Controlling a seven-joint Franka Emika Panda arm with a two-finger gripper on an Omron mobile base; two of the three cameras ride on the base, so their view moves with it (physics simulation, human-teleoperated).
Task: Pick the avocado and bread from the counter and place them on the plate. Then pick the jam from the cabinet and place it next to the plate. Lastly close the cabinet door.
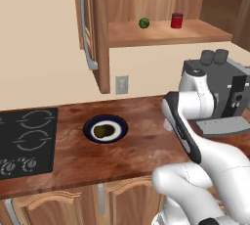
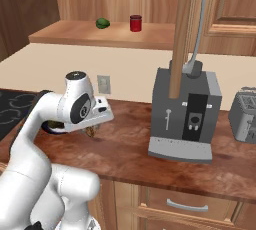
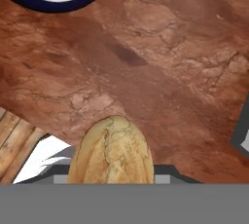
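In the hand view, our gripper (image 3: 112, 181) is clenched on the bread (image 3: 112, 152) above the counter (image 3: 160, 72), with the blue-rimmed plate (image 3: 46, 5) lying toward eleven o'clock, avocado (image 1: 102, 130) already on it.

The arm (image 1: 195, 170) is glossy white, built of rounded, bulging segments — one link carries a long dark grey strip along its side. At the wrist (image 2: 80, 106) sit round dark grey caps — flat discs rimmed in white.
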